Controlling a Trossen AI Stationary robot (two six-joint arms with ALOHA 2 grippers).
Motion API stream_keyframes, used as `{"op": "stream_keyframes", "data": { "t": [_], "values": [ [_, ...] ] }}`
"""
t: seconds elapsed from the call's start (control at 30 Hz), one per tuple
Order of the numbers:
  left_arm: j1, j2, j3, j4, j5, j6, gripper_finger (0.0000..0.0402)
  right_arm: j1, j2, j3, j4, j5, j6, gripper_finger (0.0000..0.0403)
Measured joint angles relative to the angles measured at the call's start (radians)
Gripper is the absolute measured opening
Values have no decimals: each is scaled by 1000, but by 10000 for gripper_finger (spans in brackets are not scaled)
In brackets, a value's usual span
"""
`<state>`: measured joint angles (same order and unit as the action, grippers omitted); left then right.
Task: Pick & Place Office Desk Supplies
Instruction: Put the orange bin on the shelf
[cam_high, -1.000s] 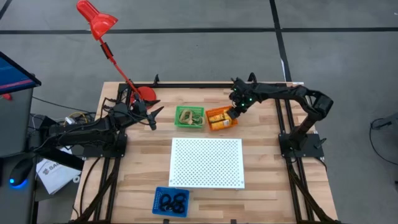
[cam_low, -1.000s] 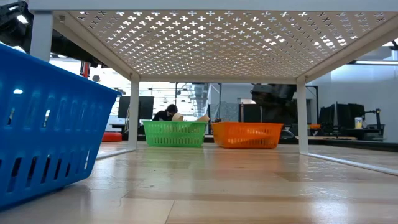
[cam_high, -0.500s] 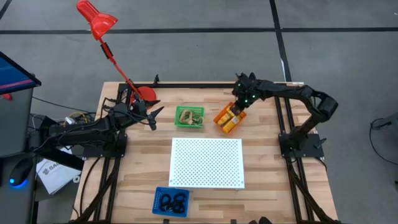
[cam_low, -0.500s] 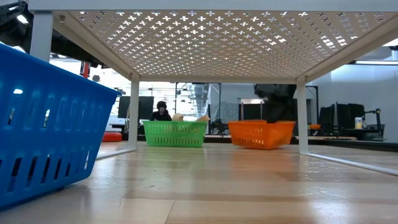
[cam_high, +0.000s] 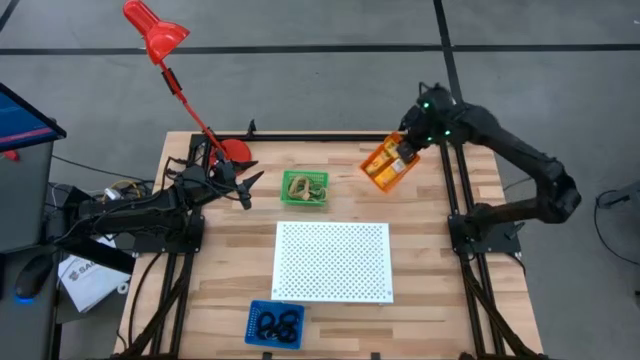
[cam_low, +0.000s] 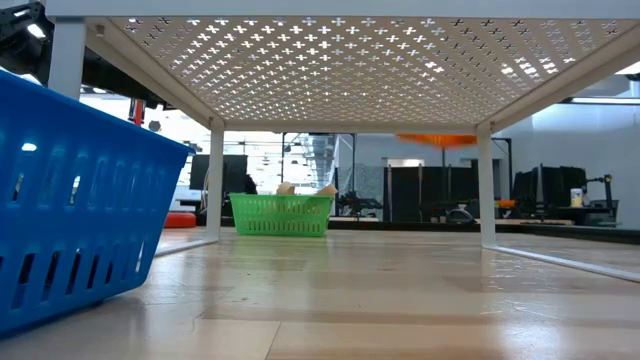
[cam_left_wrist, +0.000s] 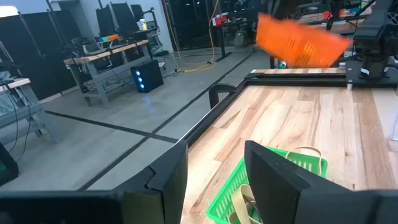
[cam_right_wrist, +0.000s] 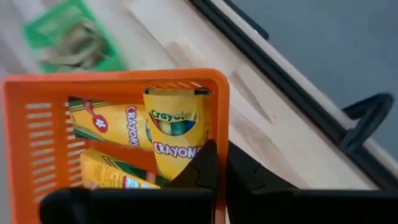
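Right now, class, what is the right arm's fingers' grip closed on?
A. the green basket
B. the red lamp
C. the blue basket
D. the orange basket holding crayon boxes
D: the right gripper pinches the rim of the orange basket, lifted off the table, crayon boxes inside.

— What's that right tool (cam_right_wrist: 216, 163) got hold of?

— The rim of the orange basket (cam_right_wrist: 37, 93). Its two dark fingers (cam_right_wrist: 202, 167) are pinched tight together on the orange wall, one inside, one outside.

— Anything in the basket?

— Crayon boxes (cam_right_wrist: 171, 134), yellow, with "Crayola Crayons" printed on them. One stands on end right against the gripped wall, another lies sideways behind it, a third shows lower down.

— And beyond it?

— The wooden desk (cam_right_wrist: 205, 74), with a black rail (cam_right_wrist: 273, 59) along its edge and grey floor past that. A green basket (cam_right_wrist: 74, 38) sits farther off on the wood, blurred, with tan loops (cam_right_wrist: 78, 46) inside. A dark curved bracket (cam_right_wrist: 367, 118) sticks out off the rail.
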<state>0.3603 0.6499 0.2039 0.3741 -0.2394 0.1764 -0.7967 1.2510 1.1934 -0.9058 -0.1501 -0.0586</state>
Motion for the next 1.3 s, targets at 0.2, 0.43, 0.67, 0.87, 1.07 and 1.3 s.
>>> {"op": "stream_keyframes", "data": {
  "t": [0.2,0.43,0.67,0.87,1.07,1.3],
  "values": [
    [0,0,0,0,16,4,149,70,45,267,-309,-26,-78,3],
    [0,0,-2,-5,64,2,149,221,164,422,-541,-189,-211,3],
    [0,0,-2,-19,83,-22,149,433,256,434,-571,-274,-206,2],
    [-1,0,-3,-20,127,-47,149,602,308,434,-491,-295,-132,2],
    [-1,0,-3,-29,170,-53,149,668,369,434,-441,-305,-83,2],
    [-1,0,-4,-57,236,-62,149,620,464,434,-404,-325,-55,2]
  ]
}}
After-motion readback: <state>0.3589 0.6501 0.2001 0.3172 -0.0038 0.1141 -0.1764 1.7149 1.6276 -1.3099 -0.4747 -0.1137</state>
